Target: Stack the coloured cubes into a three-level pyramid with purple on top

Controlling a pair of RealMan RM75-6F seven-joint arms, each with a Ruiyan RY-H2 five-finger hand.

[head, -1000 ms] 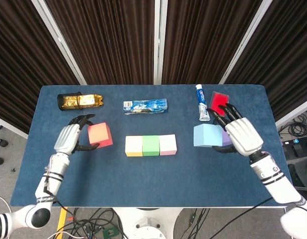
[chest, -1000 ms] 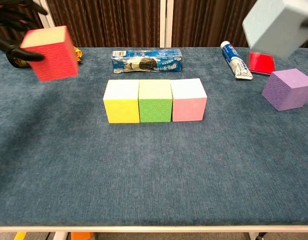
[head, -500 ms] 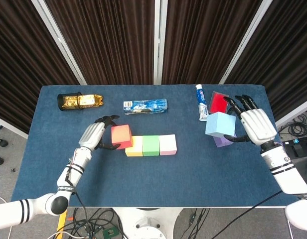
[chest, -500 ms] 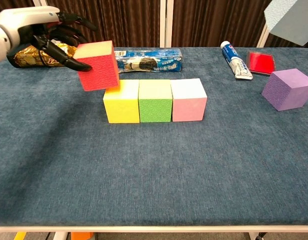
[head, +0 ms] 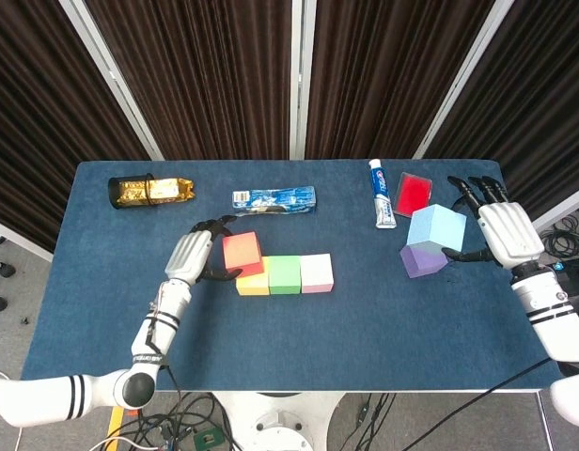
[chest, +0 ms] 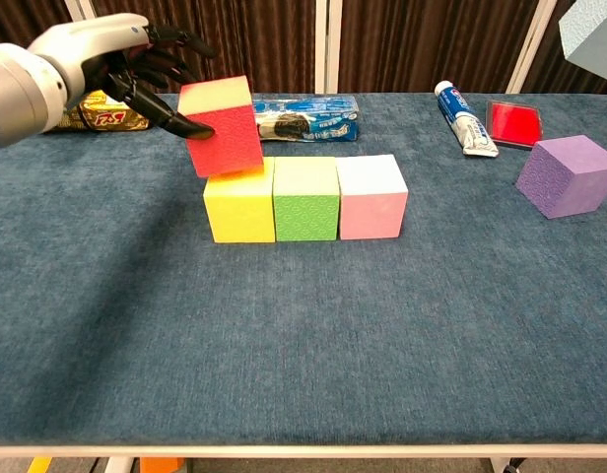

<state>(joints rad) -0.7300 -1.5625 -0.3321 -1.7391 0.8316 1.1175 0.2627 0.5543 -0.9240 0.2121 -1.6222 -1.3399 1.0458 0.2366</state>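
Having been carried from the table's left side, the red cube (chest: 223, 124) is clamped tilted in the left hand (chest: 104, 51) over the yellow cube (chest: 238, 204), second level pending, while the blue cube (head: 436, 227) is clutched aloft by the right hand (head: 506, 232) above the purple cube (chest: 566, 175).

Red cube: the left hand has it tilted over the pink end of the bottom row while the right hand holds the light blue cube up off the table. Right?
Not quite. The red cube, held tilted by the left hand, is over the yellow cube at the row's other end, as the chest view shows. The right hand does hold the light blue cube up.
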